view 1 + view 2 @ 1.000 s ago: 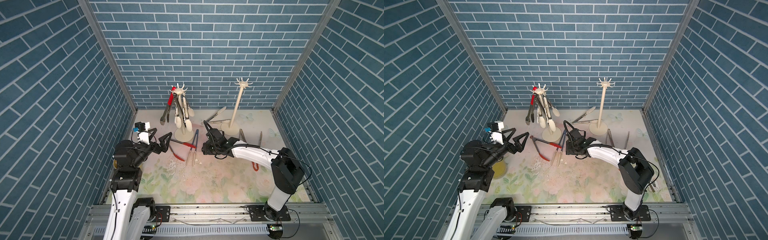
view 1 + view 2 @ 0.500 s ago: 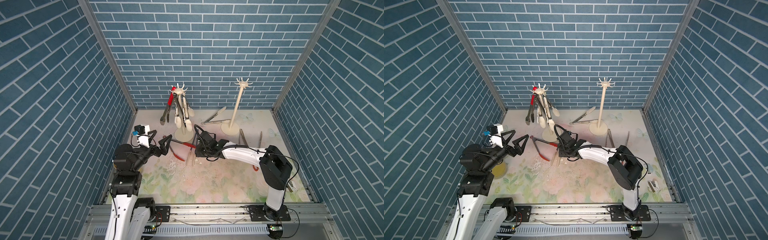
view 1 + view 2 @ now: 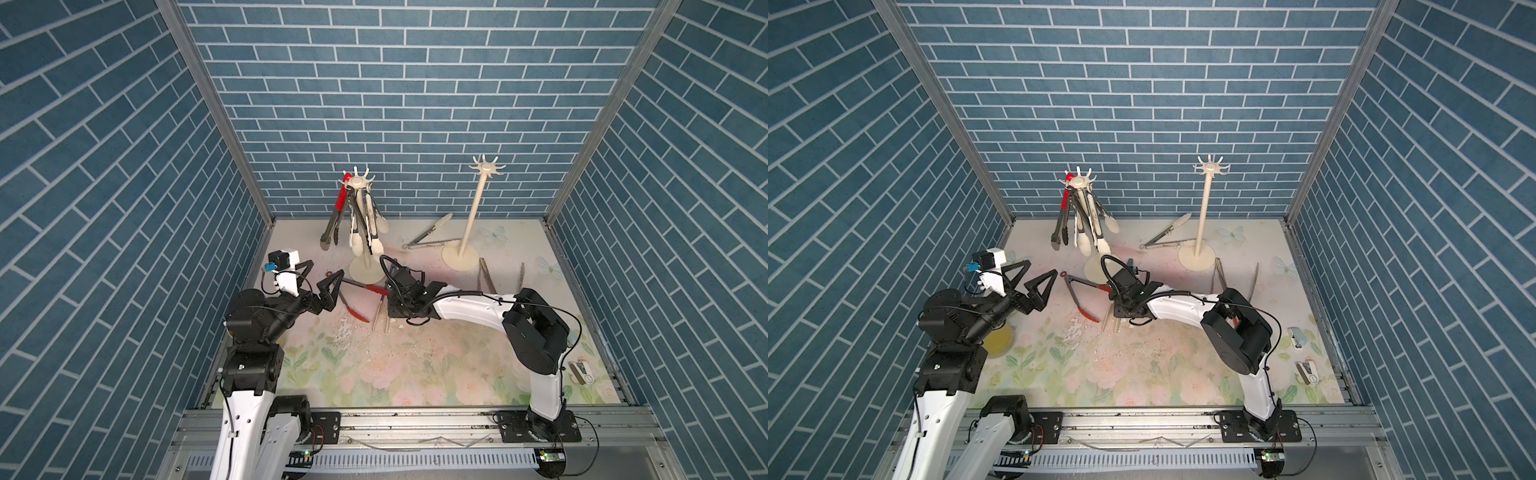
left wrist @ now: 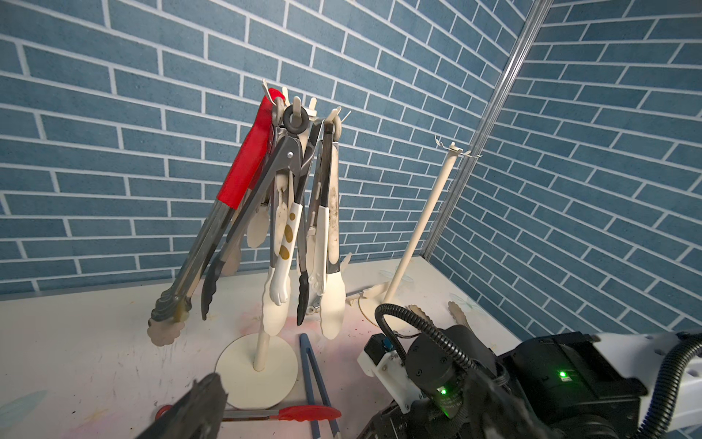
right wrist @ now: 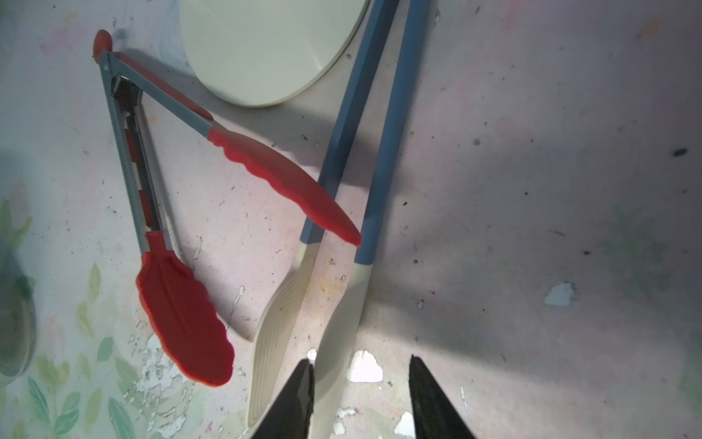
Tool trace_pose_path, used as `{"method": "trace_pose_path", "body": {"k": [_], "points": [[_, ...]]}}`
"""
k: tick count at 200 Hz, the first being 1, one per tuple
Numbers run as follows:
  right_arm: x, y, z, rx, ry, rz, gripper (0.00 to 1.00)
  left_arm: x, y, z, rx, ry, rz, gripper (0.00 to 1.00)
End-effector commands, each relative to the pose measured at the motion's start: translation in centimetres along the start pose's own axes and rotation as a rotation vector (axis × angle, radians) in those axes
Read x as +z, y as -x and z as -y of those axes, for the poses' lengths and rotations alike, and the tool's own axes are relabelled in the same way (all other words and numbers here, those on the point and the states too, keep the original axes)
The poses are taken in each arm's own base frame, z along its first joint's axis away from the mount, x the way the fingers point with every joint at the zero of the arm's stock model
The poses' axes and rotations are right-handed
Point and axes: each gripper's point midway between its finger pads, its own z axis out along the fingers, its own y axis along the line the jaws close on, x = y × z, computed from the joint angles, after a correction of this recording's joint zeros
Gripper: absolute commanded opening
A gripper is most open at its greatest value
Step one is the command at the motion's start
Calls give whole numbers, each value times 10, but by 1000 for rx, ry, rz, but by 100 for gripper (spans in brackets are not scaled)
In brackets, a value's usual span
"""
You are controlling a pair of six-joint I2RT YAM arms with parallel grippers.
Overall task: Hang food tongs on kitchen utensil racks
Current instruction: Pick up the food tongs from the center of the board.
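Blue brick-patterned walls closed in a floral table mat [image 3: 415, 374] that carried two cream racks toward the far side. Several hanging tongs [image 3: 357, 224] crowded the hooks of the left rack [image 3: 358, 182], while the right rack [image 3: 473, 208] stood bare, so the job looked roughly half done. At least five pairs lay loose on the mat: the red tongs [image 5: 266, 171], spread open just near of the left rack's base; the blue-and-cream tongs [image 5: 383, 152] beside them, with one red tip crossing a blue handle; a metal pair [image 3: 426, 239] resting against the right rack's base; and two more metal pairs [image 3: 486, 280] [image 3: 520, 274] to the right of it. The right gripper [image 5: 361, 399] was down at the mat over the near end of the blue-and-cream tongs, its jaws partly apart. One cream blade sat between them, lying against one finger [image 5: 300, 399], with a clear gap to the other finger, so nothing was clamped yet. It seemed about to close on that blade as the next pick. The left gripper [image 3: 327, 268] hovered at the left side of the mat, close to the hinge end of the red tongs, spread wide and holding nothing.
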Motion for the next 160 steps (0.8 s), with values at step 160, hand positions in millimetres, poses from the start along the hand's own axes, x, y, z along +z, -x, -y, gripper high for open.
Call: {"method": "trace_pose_path", "body": {"k": [160], "points": [[21,-4,10,-5,-130,2,26,-1,-4,1,4,-4,-5,99]]}}
